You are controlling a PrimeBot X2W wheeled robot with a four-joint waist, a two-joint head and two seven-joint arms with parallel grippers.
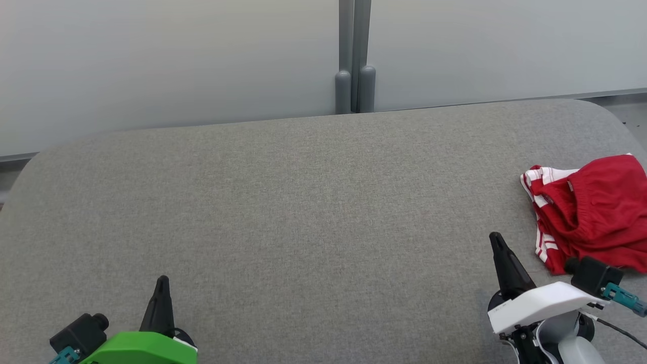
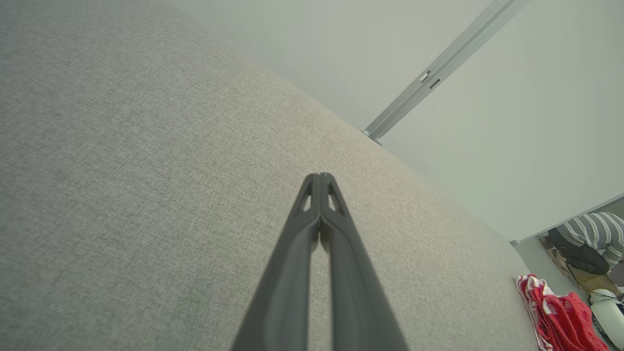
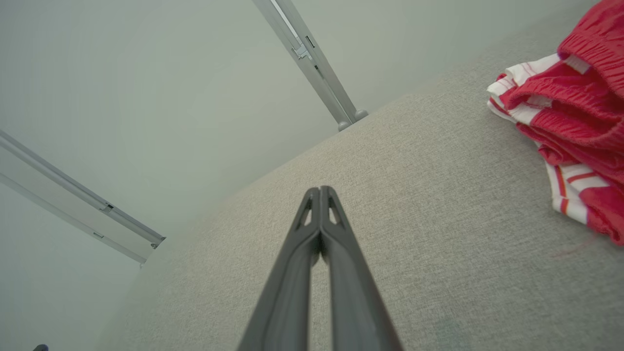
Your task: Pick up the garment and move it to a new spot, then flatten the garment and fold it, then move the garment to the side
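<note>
A folded red garment lies at the grey table's right edge, beside the right gripper.

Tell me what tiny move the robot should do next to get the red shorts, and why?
Probably none: the right gripper should keep its jaws shut, as the red shorts are already folded and set aside. Those jaws are shut now, and the shorts lie folded and untouched just beside it, near the right edge of the grey table. The left gripper is much farther away.
</note>
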